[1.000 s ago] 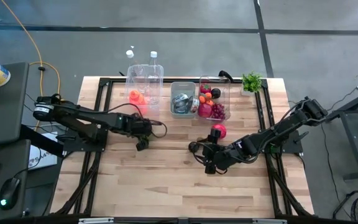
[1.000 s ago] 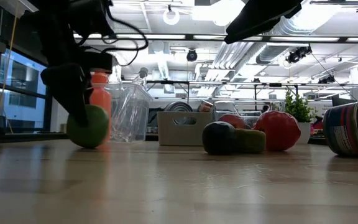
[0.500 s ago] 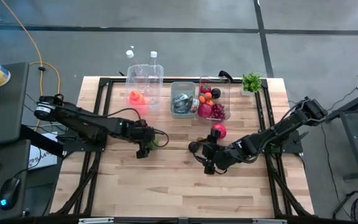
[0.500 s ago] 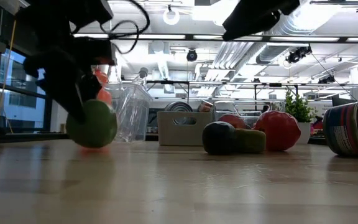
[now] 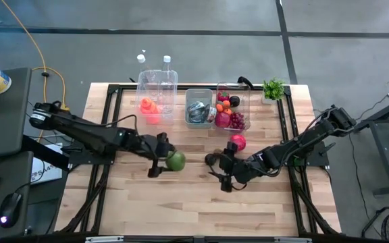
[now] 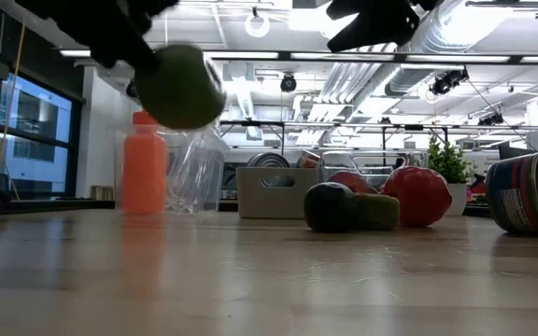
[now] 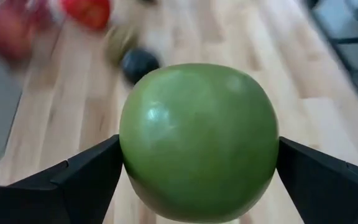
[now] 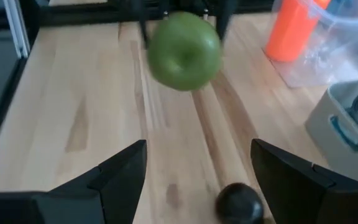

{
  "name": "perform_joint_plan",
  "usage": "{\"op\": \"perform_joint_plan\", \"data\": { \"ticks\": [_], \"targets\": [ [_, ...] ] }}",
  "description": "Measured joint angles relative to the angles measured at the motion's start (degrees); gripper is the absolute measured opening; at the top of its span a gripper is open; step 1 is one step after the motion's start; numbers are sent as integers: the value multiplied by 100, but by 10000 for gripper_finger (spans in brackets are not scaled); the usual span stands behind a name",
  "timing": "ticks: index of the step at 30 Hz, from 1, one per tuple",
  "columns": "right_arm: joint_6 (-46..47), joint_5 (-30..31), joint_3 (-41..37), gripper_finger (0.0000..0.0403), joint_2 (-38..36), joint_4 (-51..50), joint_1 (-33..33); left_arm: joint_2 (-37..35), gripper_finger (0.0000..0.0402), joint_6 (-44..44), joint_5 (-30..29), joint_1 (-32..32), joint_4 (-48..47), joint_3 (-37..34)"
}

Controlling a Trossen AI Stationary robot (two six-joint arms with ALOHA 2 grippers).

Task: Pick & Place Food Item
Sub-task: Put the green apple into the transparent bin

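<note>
A green apple [image 5: 175, 160] hangs above the table's left middle, with my left gripper [image 5: 167, 162] shut on it; the low view shows the apple [image 6: 179, 86] well above the tabletop. My right gripper [image 5: 221, 174] hovers open at the right middle, pointing toward the apple [image 8: 184, 51]. Nothing is between its fingers. A small dark fruit [image 8: 241, 200] lies on the wood just below and ahead of them. My left gripper pinches the apple between its two fingers, one on each opposite side [image 7: 122, 155]. The fingers come from the table's left, slanting down. The apple is lifted clear of the table and fills the gap between the fingers.
At the far edge stand an orange bottle [image 5: 147, 104], clear containers [image 5: 159, 84], a bin of cans [image 5: 198, 108] and a bin of fruit [image 5: 231, 108]. A red fruit [image 5: 238, 142] lies near my right gripper. A small plant [image 5: 273, 88] stands far right. A tin can [image 6: 529, 194] lies on its side.
My left gripper has risen and gone toward the table's right and near edges, tipping up from steeply downward. The green apple, resting on the table a second ago, has come up with it and now hangs clear of the wood.
</note>
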Motion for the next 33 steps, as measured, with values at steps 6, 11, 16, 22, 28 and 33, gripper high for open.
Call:
{"op": "perform_joint_plan", "data": {
  "ticks": [6, 11, 16, 22, 28, 33],
  "targets": [
    [490, 8, 0, 275, 0, 137, -49, -118, 385, 777, 102, -390, 325, 4],
    [327, 9, 0, 275, 0, 180, -62, -118, 385, 1385, -410, -708, 325, 6],
    [183, 2, 0, 275, 62, 106, -80, -118, 385, 1475, -1206, -964, 320, 8],
    [59, -33, 3, 276, 303, 149, -196, -118, 385, 1453, -1220, -1021, 299, 8],
    [60, -336, -4, 309, 574, 171, -468, -118, 385, 1396, -1223, -1017, 243, 8],
    [71, -595, -1, 365, 866, 318, -683, -118, 385, 1284, -1222, -962, 135, 15]
  ]
}}
